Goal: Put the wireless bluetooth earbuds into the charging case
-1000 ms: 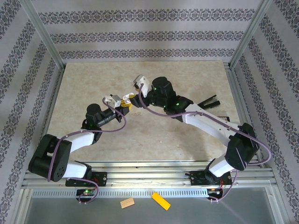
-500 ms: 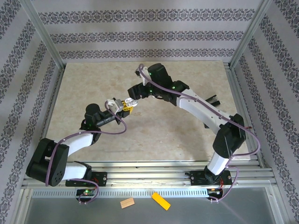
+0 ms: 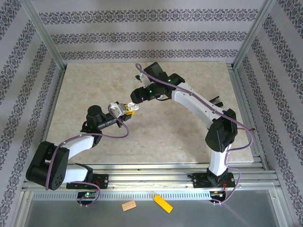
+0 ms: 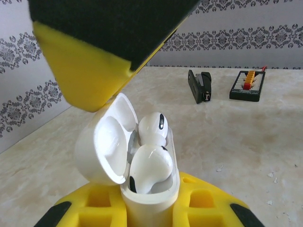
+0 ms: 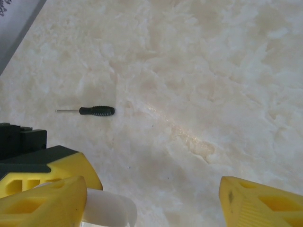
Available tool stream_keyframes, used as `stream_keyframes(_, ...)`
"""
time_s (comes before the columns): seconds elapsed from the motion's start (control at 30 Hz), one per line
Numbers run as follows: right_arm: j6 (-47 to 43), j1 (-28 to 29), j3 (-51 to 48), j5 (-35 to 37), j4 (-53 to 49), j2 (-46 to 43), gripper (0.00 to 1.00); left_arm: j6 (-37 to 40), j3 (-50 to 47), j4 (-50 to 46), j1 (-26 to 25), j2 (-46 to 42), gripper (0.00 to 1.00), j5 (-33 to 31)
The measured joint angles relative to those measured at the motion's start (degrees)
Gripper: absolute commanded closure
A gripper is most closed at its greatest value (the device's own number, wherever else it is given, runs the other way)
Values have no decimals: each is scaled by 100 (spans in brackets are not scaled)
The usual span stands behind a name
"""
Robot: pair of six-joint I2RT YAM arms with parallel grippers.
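Earbuds (image 4: 149, 163) seated in case (image 4: 152, 208), lid (image 4: 106, 146) open

Your tabletop (image 3: 94, 85) is beige marble pattern. Lying flat on it you have a small black-handled screwdriver (image 5: 90, 111). Elsewhere, a black stapler-like item (image 4: 201, 86) sits just beside a black board (image 4: 247, 85) with red and yellow connectors. Patterned wallpaper (image 3: 142, 33) behind.

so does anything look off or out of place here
Nothing broken or spilled. Both earbuds sit in the open charging case in the left claw, but the near earbud looks a bit high, maybe not fully seated. A few white flecks lie on the table beside it.
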Motion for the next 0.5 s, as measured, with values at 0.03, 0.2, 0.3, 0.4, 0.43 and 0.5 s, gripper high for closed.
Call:
stream_keyframes(0.03, -48, 0, 15, 0, -37, 0, 25, -2, -2, -15, -2, -9, 99, -9)
stream_keyframes(0.2, -310, 0, 20, -46, -179, -15, 25, -28, -35, -87, 0, -20, 100, -52)
stream_keyframes(0.3, -426, 0, -195, -63, -177, -175, 25, -48, -37, -87, 0, -20, 100, -146)
stream_keyframes(0.4, -511, 0, -516, -63, -170, -420, 26, -72, -37, -46, 0, -22, 100, -144)
stream_keyframes(0.43, -546, 0, -605, -66, -153, -501, 26, -74, -37, -39, 0, -22, 100, -142)
stream_keyframes(0.5, -680, 0, -778, -107, -35, -664, 25, -74, -37, -26, 0, -22, 100, -127)
